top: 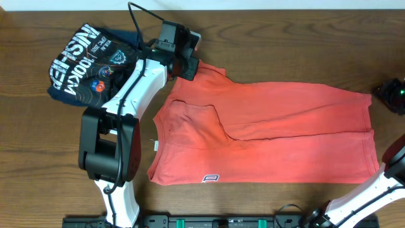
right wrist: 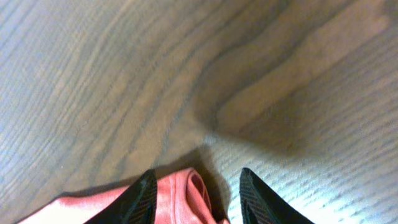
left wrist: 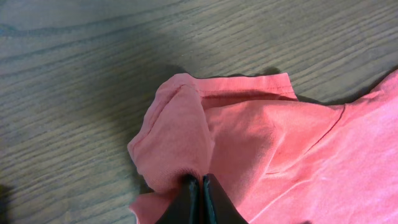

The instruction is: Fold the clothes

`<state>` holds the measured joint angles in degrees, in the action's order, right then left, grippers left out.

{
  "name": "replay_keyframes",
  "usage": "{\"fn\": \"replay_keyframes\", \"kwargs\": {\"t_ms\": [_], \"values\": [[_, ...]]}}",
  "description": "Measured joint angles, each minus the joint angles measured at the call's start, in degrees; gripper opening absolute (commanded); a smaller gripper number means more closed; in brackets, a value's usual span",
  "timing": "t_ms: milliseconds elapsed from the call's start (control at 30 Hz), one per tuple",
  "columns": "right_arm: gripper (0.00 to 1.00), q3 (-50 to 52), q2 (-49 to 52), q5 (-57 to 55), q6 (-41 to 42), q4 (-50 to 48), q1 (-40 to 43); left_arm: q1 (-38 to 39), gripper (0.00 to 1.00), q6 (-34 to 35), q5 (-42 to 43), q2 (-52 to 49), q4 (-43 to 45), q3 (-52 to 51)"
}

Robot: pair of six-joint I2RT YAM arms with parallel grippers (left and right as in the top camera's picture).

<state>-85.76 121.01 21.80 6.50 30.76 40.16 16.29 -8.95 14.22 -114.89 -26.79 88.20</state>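
T-shirt (top: 272, 126) lies flat on the table (top: 266, 38), stretched between the two grippers. Left gripper (left wrist: 200, 184): fingers together, clamped on a bunched sleeve, cloth puckering up just ahead of the tips. Right gripper (right wrist: 197, 174): fingers apart, a hem corner lying between them, not pinched as far as I can see. Long axis runs gripper to gripper, with collar and sleeves at the left fingers' end and the hem at the right fingers' end. Handling guess: light, limp cotton with no stiffness; it drapes, wrinkles, drags a bit on wood, and isn't fragile. Grab seamed edges (sleeve hem, bottom corners, shoulder) and pinch all layers, or the top one slides. Folded navy shirt (top: 88, 60) sits near the left fingers, on their far side from the T-shirt.
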Motion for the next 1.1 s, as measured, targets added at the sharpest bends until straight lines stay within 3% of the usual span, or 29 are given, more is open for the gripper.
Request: {"fn": "replay_keyframes", "kwargs": {"t_ms": [167, 333, 433, 1100], "values": [[0.38, 0.00, 1.05, -0.02, -0.94, -0.76, -2.54, 0.00, 0.06, -0.02, -0.02, 0.00, 0.02, 0.00], [0.19, 0.00, 3.06, -0.44, -1.81, 0.09, -5.53, 0.00, 0.06, -0.02, 0.00, 0.00, 0.00, 0.00], [0.02, 0.00, 3.17, -0.63, -2.27, 0.74, -5.79, 0.00, 0.06, 0.00, 0.00, 0.00, 0.00, 0.00], [0.01, 0.00, -1.36, 7.78, -2.40, 1.51, -0.59, 0.00, 0.06, 0.13, -0.02, 1.81, -1.49, 0.00]]}}
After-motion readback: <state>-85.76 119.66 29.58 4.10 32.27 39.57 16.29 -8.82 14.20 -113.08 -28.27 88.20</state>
